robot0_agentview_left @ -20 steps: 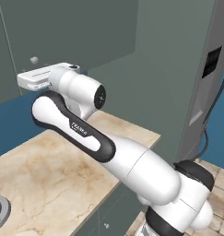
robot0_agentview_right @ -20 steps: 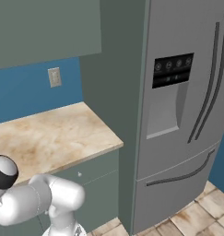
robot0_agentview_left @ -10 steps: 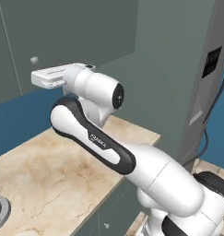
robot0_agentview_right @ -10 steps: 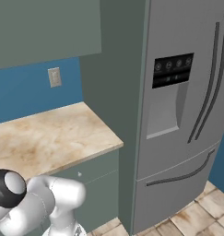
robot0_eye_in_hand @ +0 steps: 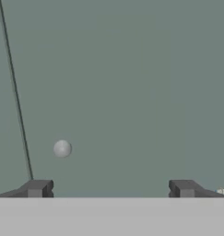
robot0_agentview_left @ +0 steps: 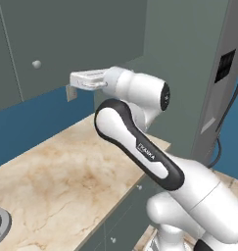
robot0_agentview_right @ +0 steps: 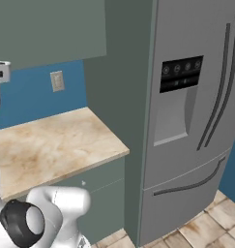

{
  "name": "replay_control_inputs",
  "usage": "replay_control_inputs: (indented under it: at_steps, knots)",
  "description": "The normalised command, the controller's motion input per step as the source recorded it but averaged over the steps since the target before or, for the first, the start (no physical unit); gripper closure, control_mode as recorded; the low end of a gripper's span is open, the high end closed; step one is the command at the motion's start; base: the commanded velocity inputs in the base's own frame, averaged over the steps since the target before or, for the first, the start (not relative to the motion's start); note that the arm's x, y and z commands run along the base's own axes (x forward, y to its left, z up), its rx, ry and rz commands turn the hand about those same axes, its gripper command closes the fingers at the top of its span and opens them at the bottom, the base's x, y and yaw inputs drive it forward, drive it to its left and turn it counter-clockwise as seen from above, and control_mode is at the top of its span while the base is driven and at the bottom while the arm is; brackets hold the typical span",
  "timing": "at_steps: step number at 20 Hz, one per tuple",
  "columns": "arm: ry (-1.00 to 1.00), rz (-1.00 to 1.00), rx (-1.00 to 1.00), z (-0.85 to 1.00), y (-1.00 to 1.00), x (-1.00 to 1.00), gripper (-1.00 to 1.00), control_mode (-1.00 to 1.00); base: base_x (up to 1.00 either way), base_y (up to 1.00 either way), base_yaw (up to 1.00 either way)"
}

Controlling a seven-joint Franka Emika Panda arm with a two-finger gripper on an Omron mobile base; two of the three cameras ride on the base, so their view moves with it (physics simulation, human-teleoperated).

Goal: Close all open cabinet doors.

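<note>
Your open, empty end effector (robot0_eye_in_hand: 109,189) is now back from the flat grey-green cabinet door (robot0_agentview_left: 81,44), right of its small round pale knob (robot0_agentview_left: 36,64), so that door looks shut.

Camera placement relative to the marble counter (robot0_agentview_left: 57,181)

From behind the arm on its left, you look forward and down across the counter toward the cabinet door (robot0_agentview_left: 76,44) above it. From behind on its right, you see the same counter, with the refrigerator (robot0_agentview_right: 191,116) beside it. The hand camera sits close to the door, facing it squarely, its knob (robot0_eye_in_hand: 61,148) low and left.
</note>
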Motion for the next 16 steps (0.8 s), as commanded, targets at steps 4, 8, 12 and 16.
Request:
replay_control_inputs:
  at_steps: [4,8,12,16]
  knots:
    - [0.09,0.00,0.00,0.06,-0.71,-0.14,-1.00,-1.00,0.00,0.00,0.00]
    - [0.09,0.00,0.00,0.00,-0.68,-0.31,-1.00,-1.00,0.00,0.00,0.00]
    - [0.09,0.00,-0.02,0.00,-0.51,-0.42,-1.00,-1.00,0.00,0.00,0.00]
    - [0.07,0.00,-0.08,-0.01,-0.25,-0.50,-1.00,-1.00,0.00,0.00,0.00]
